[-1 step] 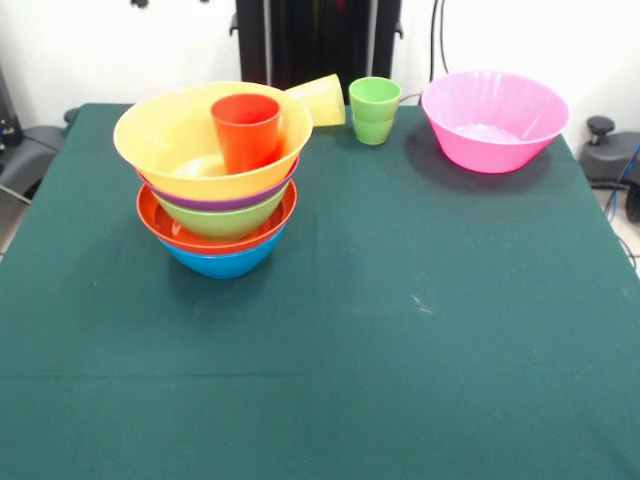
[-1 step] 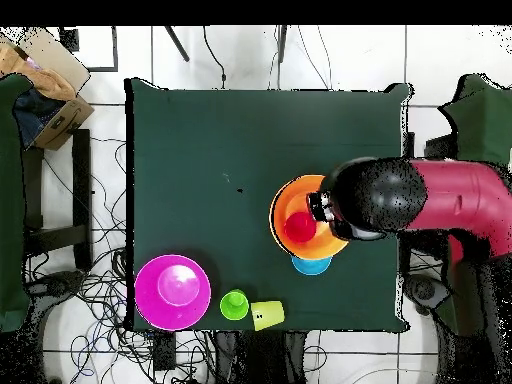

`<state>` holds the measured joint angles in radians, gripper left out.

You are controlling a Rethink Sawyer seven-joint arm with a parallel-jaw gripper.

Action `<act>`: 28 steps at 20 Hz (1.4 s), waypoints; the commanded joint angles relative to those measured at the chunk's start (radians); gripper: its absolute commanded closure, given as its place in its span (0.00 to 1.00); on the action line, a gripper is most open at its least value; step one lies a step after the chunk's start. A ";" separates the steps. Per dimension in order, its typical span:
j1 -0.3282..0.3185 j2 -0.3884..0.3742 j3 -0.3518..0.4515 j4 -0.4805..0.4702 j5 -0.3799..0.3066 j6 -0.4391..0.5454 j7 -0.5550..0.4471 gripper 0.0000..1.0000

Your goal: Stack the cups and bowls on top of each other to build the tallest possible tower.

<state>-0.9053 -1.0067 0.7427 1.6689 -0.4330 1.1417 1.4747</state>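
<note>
Tower (image 1: 220,200) upright, red cup (image 1: 246,130) mouth-up inside top bowl; fingers' state unclear.

Nothing here can be read: no lettering, label, brand mark or number shows on any of the bowls or cups, on the green cloth, or on the arm.

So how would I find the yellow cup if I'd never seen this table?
Start at the tall tower of bowls and look just behind its big yellow top bowl, toward the table's far edge. The yellow cup lies there on its side. The green cup next to it stands upright, and the red cup sits inside the top bowl.
</note>
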 commanded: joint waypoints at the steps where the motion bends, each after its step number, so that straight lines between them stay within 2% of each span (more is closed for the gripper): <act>1: 0.058 -0.041 0.059 0.003 0.001 0.034 -0.165 0.00; 3: 0.072 -0.069 0.049 0.077 -0.008 -0.035 -0.102 0.00; 8: 0.147 -0.122 0.010 0.177 -0.020 -0.096 0.025 0.00; 13: 0.236 -0.133 -0.041 0.220 -0.040 -0.155 0.143 0.00; 18: 0.296 -0.133 -0.087 0.233 -0.043 -0.187 0.177 0.00; 24: 0.345 -0.101 -0.147 0.225 -0.055 -0.209 0.226 0.00; 28: 0.365 0.004 -0.198 0.201 -0.040 -0.188 0.268 0.00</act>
<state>-0.5619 -1.1334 0.6633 1.7943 -0.4255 0.9746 1.5411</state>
